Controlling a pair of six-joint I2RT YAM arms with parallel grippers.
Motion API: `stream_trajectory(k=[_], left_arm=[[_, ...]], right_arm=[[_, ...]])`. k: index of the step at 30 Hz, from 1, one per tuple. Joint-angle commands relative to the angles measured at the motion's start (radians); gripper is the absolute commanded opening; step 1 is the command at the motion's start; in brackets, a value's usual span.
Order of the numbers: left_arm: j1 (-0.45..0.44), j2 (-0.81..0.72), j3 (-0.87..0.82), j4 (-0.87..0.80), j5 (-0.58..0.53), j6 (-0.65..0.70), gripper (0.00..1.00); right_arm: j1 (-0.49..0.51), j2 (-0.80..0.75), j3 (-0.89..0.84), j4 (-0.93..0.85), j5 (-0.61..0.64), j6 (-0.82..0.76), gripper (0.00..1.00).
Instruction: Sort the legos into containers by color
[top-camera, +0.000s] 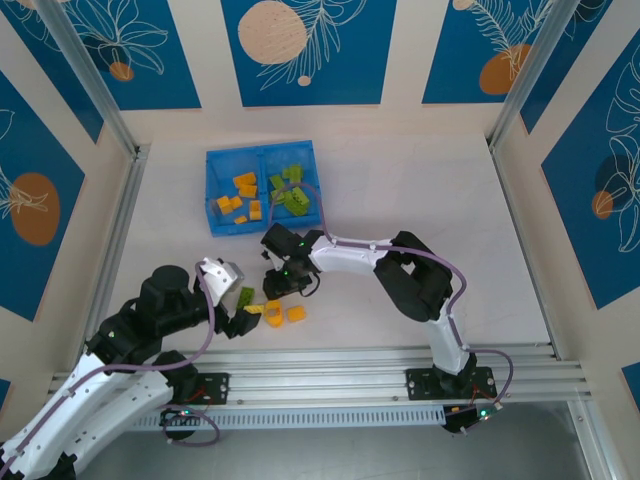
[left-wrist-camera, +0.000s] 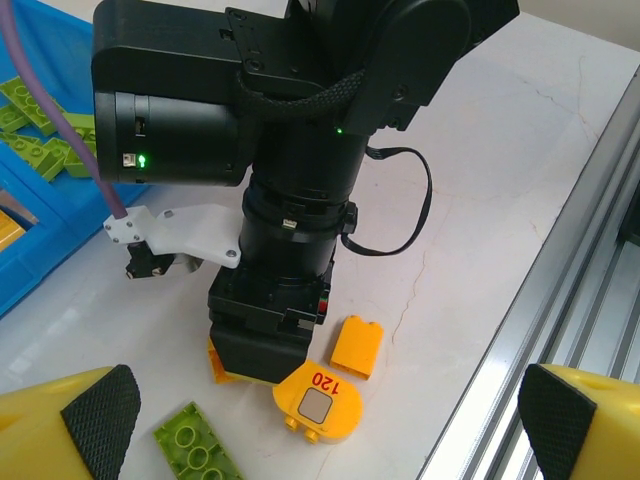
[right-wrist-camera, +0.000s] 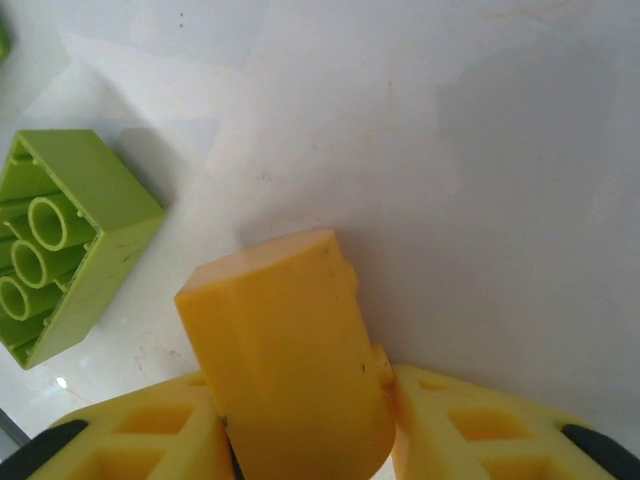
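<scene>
My right gripper (right-wrist-camera: 300, 440) is closing on an orange-yellow lego (right-wrist-camera: 285, 350), with a finger at each side, low over the table. A lime green lego (right-wrist-camera: 60, 255) lies just left of it. In the top view the right gripper (top-camera: 279, 288) points down among loose legos in front of the blue tray (top-camera: 212, 190). The tray's left container holds orange legos (top-camera: 243, 185) and its right one green legos (top-camera: 293, 195). My left gripper (left-wrist-camera: 325, 428) stands open, empty, above a rounded orange lego marked 120 (left-wrist-camera: 320, 400), beside a green lego (left-wrist-camera: 195, 450).
Another orange lego (left-wrist-camera: 357, 345) lies on the table right of the right gripper's black housing (left-wrist-camera: 265, 340). An aluminium rail (top-camera: 400, 365) runs along the near table edge. The right arm's cable (left-wrist-camera: 400, 215) loops over the table.
</scene>
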Motion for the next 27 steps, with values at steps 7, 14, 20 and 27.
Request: stream_trajectory(k=[7, 14, 20, 27], left_arm=[[-0.006, -0.026, 0.004, -0.011, -0.027, 0.022, 1.00], [-0.002, -0.181, 0.007, -0.013, -0.245, -0.008, 1.00], [0.001, -0.332, -0.004, -0.049, -0.499, -0.061, 1.00], [0.010, -0.339, 0.004, -0.093, -0.782, -0.148, 1.00]], right_arm=[[0.008, -0.192, -0.053, -0.006, 0.156, 0.038, 0.30], [0.066, -0.362, -0.018, 0.020, 0.288, 0.022, 0.29], [0.067, -0.255, 0.174, 0.092, 0.475, -0.093, 0.29], [0.031, 0.095, 0.584, 0.080, 0.632, -0.282, 0.29]])
